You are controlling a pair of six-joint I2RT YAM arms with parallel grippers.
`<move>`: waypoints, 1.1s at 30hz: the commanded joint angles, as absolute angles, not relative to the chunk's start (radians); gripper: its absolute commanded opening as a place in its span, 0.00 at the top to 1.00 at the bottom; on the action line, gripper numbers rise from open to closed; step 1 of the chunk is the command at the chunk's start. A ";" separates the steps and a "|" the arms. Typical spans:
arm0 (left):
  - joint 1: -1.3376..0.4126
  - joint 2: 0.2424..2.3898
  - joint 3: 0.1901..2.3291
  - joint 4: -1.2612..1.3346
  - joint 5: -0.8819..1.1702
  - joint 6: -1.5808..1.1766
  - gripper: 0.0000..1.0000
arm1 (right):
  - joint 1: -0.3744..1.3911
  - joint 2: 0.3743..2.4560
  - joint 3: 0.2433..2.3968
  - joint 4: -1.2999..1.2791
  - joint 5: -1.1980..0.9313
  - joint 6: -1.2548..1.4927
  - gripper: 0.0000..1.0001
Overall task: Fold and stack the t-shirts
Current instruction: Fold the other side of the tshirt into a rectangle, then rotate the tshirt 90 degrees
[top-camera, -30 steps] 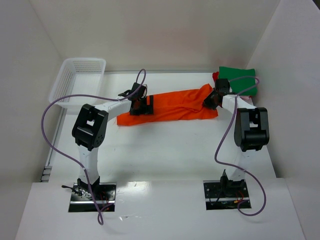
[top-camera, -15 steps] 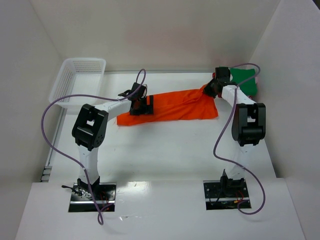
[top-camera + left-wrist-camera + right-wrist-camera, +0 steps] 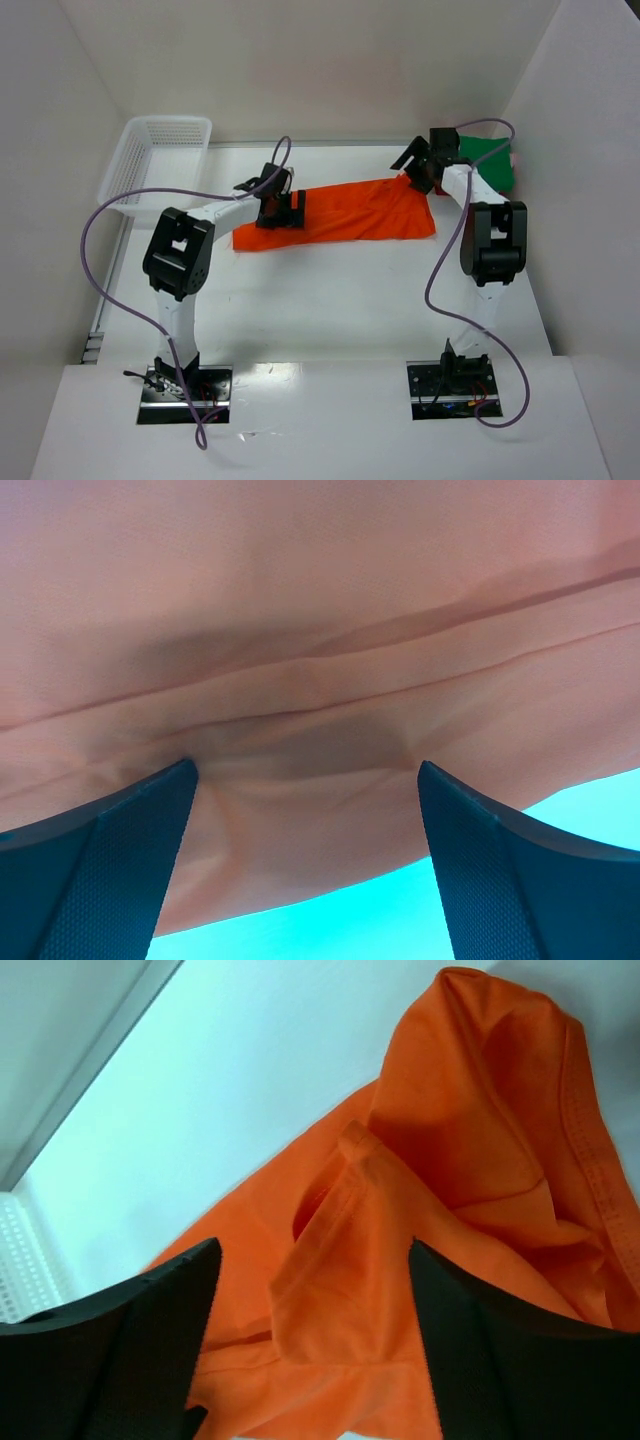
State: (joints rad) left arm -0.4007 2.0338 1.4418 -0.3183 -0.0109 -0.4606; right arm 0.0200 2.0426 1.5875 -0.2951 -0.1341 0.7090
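The orange t-shirt lies mid-table as a long wrinkled strip, its long axis running left to right, its right end bunched near the folded green t-shirt. The left gripper stands spread wide on its left part. The right gripper, jaws apart, hovers over the bunched end.

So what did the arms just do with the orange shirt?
The right gripper moved a little farther back and opened, letting go of the far right corner of the orange t-shirt. The left gripper stayed open on the shirt's left end. The green t-shirt and the white basket did not move.
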 commanded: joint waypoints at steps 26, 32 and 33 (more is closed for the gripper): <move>-0.338 2.123 1.618 -0.428 0.103 0.385 0.01 | 0.023 1.684 1.264 -0.218 -0.156 0.709 0.10; -0.337 2.189 1.678 -0.547 0.184 0.362 0.01 | 0.023 1.684 1.255 -0.218 -0.147 0.709 0.10; -0.337 2.189 1.678 -0.558 0.196 0.351 0.01 | 0.023 1.684 1.255 -0.218 -0.147 0.709 0.09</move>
State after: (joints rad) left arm -0.3408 2.1647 1.6463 -0.4675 0.1215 0.3443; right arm 0.0200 1.7279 1.2671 -0.2394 -0.1516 0.7132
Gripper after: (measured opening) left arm 0.990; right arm 0.906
